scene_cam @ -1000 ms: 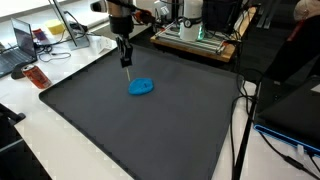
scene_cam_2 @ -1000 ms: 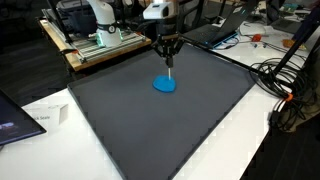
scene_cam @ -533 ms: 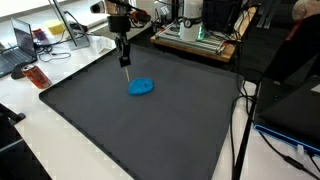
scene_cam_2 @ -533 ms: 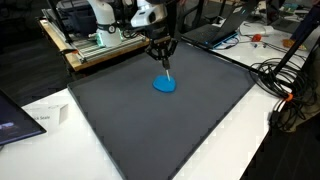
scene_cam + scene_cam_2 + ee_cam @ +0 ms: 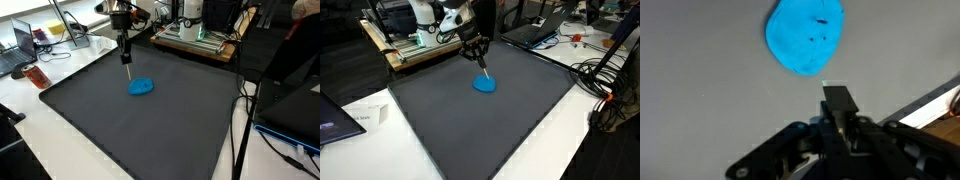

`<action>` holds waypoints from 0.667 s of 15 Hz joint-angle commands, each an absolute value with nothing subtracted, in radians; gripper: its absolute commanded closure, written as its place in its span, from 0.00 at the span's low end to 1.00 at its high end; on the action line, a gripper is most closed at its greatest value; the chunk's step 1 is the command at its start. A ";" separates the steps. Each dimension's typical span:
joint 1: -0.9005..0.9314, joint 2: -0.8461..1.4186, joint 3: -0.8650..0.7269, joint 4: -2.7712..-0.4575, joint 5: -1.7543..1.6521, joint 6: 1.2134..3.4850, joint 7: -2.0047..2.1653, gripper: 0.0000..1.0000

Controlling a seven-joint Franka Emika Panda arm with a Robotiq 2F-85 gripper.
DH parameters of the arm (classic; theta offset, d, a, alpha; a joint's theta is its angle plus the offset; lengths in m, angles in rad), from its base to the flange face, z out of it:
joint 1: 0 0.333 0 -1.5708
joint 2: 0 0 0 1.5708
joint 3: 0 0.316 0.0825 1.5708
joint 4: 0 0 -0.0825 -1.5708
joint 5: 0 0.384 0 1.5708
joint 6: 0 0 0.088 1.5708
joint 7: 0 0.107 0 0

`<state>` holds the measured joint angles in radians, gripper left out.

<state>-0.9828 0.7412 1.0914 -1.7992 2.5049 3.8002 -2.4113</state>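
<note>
A flat blue blob-shaped thing (image 5: 141, 86) lies on the black mat (image 5: 150, 130), seen in both exterior views (image 5: 485, 85) and at the top of the wrist view (image 5: 805, 35). My gripper (image 5: 125, 48) hangs above the mat just beyond the blue thing, toward the mat's far edge (image 5: 477, 58). Its fingers (image 5: 837, 102) are shut on a thin pale stick (image 5: 483, 73) that points down; the stick's tip is close to the blue thing's edge but apart from it. Only the stick's tip shows in the wrist view.
A wooden board with equipment (image 5: 195, 38) stands past the mat's far edge (image 5: 415, 45). A laptop (image 5: 18, 45) and an orange object (image 5: 36, 77) sit on the white table beside the mat. Cables (image 5: 605, 95) and a paper (image 5: 362, 115) lie near the mat.
The gripper with the stick has tilted and shifted a little to the left in the second exterior view, its tip staying close to the blue thing, and the arm has swung with it. The blue thing has not moved.
</note>
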 commanded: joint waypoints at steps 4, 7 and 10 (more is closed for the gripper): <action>-1.178 0.713 1.226 -1.968 2.499 3.672 -2.457 0.97; -1.231 0.703 1.265 -2.024 2.466 3.647 -2.432 0.97; -1.273 0.669 1.296 -2.090 2.421 3.586 -2.408 0.97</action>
<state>-1.2201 0.7350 1.2561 -2.0009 2.4692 3.6603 -2.4433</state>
